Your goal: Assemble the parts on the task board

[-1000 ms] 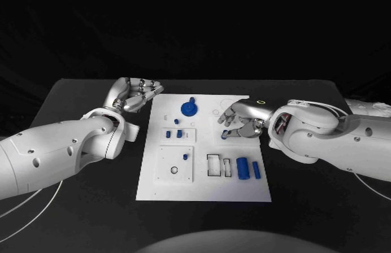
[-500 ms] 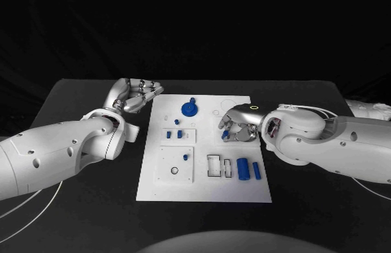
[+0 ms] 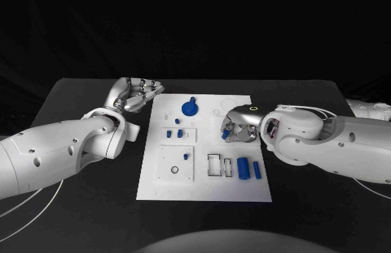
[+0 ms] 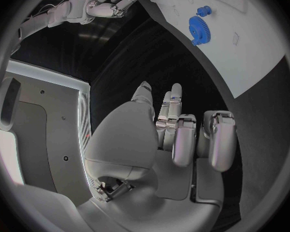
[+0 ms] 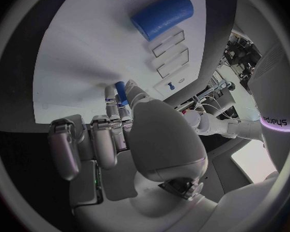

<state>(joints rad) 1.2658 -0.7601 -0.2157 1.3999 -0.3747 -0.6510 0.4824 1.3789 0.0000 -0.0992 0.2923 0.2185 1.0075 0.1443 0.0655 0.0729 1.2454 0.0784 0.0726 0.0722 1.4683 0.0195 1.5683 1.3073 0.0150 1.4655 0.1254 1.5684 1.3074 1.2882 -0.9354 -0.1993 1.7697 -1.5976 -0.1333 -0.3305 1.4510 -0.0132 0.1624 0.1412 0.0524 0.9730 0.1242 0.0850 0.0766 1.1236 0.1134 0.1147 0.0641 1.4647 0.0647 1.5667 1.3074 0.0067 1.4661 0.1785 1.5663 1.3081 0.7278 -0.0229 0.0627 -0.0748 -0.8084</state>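
The white task board (image 3: 204, 185) lies in the middle of the black table. My right hand (image 3: 240, 126) hovers over the board's right side and pinches a small blue part (image 3: 226, 133) at its fingertips; the same part (image 5: 121, 92) shows between thumb and finger in the right wrist view. A thick blue cylinder (image 3: 242, 168) and a thinner one (image 3: 256, 170) lie on the board nearer to me. My left hand (image 3: 134, 95) hangs off the board's far left corner, fingers curled in on nothing. A blue gear (image 3: 189, 107) sits at the far end of the board.
Two short blue pegs (image 3: 173, 134) stand on a raised plate left of centre. Nearer me, a square plate carries a small blue piece (image 3: 185, 157) and a black ring (image 3: 173, 170). Two rectangular slots (image 3: 218, 166) lie beside the cylinders. Bare black table (image 3: 317, 208) surrounds the board.
My right hand has dipped a little toward the board and its fingers have curled tighter around the small blue part. The left hand has not moved.
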